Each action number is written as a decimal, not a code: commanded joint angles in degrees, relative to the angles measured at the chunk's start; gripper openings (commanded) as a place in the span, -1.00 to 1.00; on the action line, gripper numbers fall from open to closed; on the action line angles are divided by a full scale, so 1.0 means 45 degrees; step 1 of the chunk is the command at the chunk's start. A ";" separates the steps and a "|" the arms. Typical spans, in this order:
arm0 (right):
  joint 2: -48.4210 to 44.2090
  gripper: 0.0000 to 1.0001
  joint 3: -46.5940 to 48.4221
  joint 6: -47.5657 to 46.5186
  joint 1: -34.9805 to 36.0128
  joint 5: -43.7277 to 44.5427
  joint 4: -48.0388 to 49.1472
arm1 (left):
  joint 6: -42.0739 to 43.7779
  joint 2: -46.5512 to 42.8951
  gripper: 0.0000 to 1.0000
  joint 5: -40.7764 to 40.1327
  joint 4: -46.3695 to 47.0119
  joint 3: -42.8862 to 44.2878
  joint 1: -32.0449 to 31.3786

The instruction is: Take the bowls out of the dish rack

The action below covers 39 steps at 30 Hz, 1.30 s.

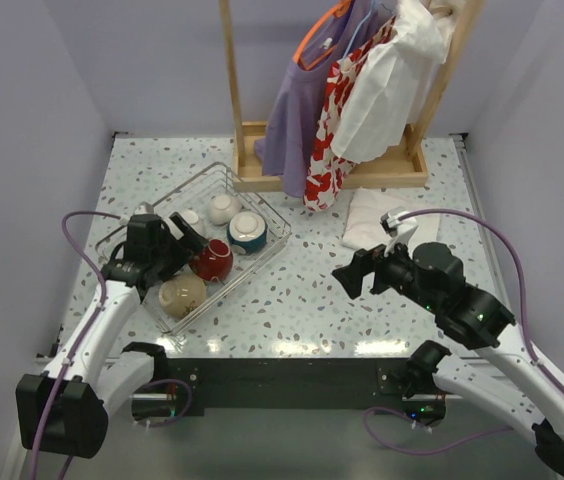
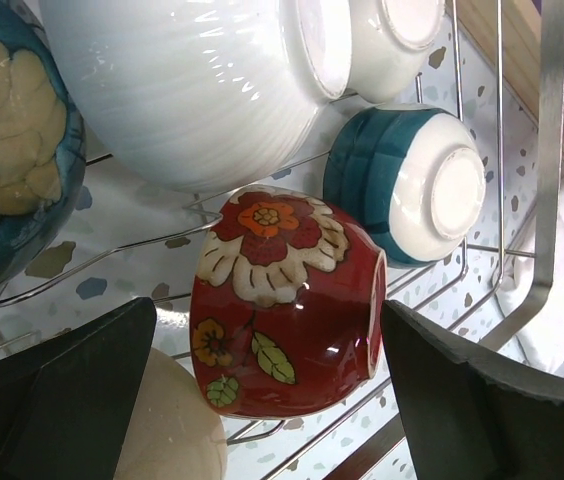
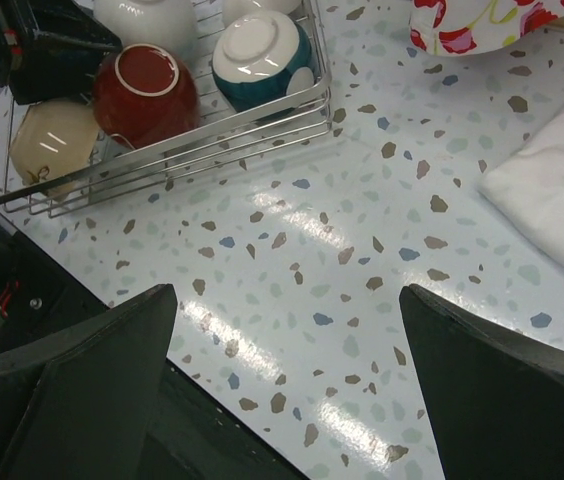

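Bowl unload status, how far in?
Done: nothing; all six bowls sit in the dish rack. In hand: left gripper open, lined up on the red bowl, not gripping. Right gripper open over bare table. Left: every bowl.

Robot lab test cell, dressed as home corner. Plain lilac walls [image 1: 152, 60] box in speckled tabletop [image 1: 302, 295] on three sides. Two robot arms [image 1: 102, 320] bolted at near edge, purple cables [image 1: 518, 290] trailing. Household props: wire dish rack [image 1: 259, 203] with bowls [image 1: 212, 260] at left, wooden clothes stand [image 1: 230, 80] with garments [image 1: 302, 120] at far edge.
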 commanded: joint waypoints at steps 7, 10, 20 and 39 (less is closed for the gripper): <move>-0.0062 0.97 -0.0161 -0.0209 0.0068 -0.0170 0.0659 | -0.0735 0.0101 1.00 0.0962 0.0723 -0.0584 -0.0260; -0.0063 0.97 -0.0181 -0.0287 0.0068 -0.0189 0.0678 | -0.0833 0.0159 1.00 0.0866 0.0685 -0.0603 -0.0396; -0.0043 0.97 -0.0201 -0.0463 0.0068 -0.0150 0.0679 | -0.1126 0.0550 0.99 0.0533 0.0509 -0.0642 -0.0806; -0.0180 0.97 -0.0298 -0.0639 0.0068 -0.0170 0.0717 | -0.1634 0.1019 0.73 0.0045 0.0490 -0.0115 -0.1724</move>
